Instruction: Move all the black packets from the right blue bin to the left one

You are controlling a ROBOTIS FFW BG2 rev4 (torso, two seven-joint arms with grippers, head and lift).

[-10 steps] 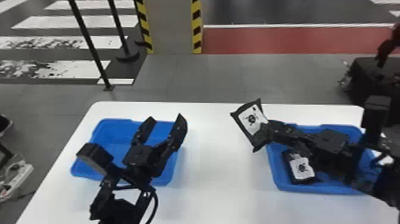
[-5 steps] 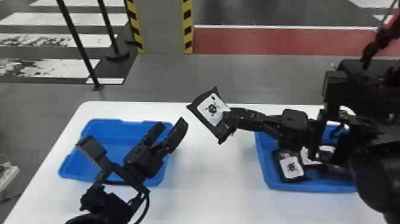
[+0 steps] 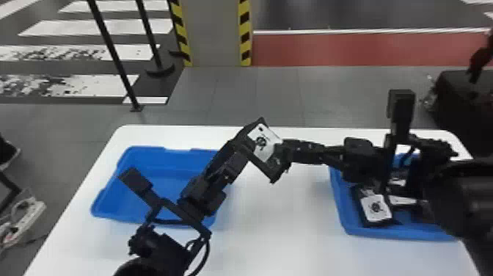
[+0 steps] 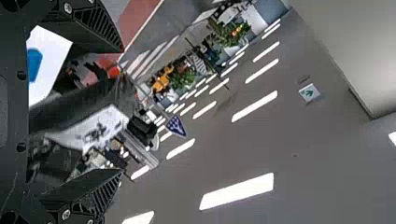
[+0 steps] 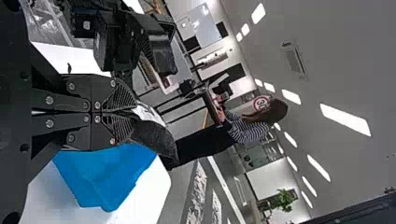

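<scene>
The left bin (image 3: 161, 165) is sitting on the left part of the table (image 3: 278, 220). The right bin (image 3: 396, 236) is sitting on the right part. A packet (image 3: 376, 209) is lying in the right bin, near its left side, and more packets (image 3: 401, 200) are lying to its right. Another packet (image 3: 267, 142) is hanging over the table, between the bins. A power strip (image 3: 24, 224) is lying on the floor, left of the table. A pillar (image 3: 216, 33) is standing behind the table.
</scene>
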